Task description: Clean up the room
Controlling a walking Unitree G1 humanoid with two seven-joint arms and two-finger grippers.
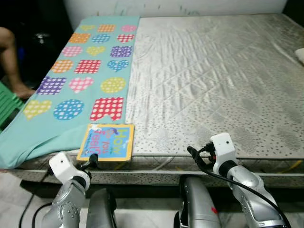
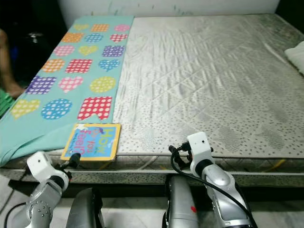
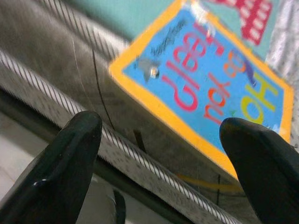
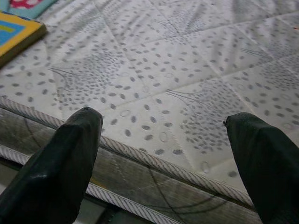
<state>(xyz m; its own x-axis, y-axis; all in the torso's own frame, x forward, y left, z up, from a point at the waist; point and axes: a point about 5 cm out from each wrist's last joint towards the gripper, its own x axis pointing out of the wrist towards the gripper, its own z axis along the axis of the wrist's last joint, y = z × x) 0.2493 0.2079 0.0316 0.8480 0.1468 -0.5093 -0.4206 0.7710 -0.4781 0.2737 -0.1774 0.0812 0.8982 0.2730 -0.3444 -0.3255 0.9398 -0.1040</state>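
Note:
A thin book (image 1: 105, 142) with a yellow border and blue cover lies flat at the near edge of the grey mattress (image 1: 213, 80), partly on a teal blanket (image 1: 71, 95) patterned with dotted hearts and circles. The near edge of the book hangs slightly over the mattress edge. My left gripper (image 3: 161, 126) is open, held low in front of the mattress side just below the book (image 3: 210, 88), not touching it. My right gripper (image 4: 163, 119) is open too, level with the bare mattress edge (image 4: 154, 158) to the right of the book, with nothing between its fingers.
A person's bare leg (image 1: 9, 57) and a green plastic chair (image 1: 7, 104) are at the left of the bed. A white pillow (image 2: 297, 54) lies at the far right edge. The blanket droops over the bed's left corner. Pale floor tiles (image 1: 14, 190) show below.

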